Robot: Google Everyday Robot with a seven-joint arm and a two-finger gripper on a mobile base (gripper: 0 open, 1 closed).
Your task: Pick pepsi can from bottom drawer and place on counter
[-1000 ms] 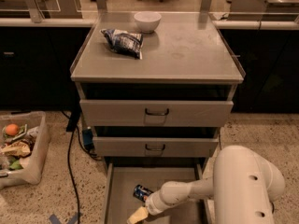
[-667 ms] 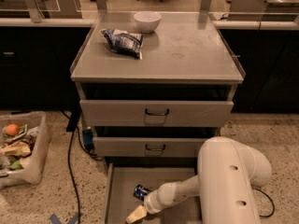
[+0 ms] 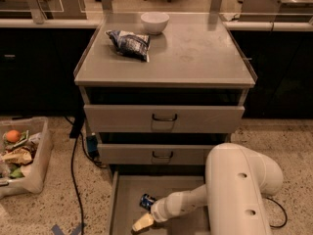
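Note:
The pepsi can (image 3: 146, 200), small and dark blue, lies on its side on the floor of the open bottom drawer (image 3: 126, 192). My gripper (image 3: 143, 223) reaches down into that drawer from the right. Its pale tip sits just in front of the can, lower in the view, and the wrist lies right beside the can. Whether it touches the can does not show. The counter (image 3: 200, 58) is the flat grey top of the cabinet above.
A blue-white snack bag (image 3: 128, 43) and a white bowl (image 3: 154, 22) sit at the back left of the counter. My arm's large white body (image 3: 242, 190) covers the drawer's right side. A bin of scraps (image 3: 19, 155) and a black cable (image 3: 73, 170) are on the floor at left.
The arm's large white body has shifted a little to the left. The gripper tip and the can stay in about the same place in the drawer.

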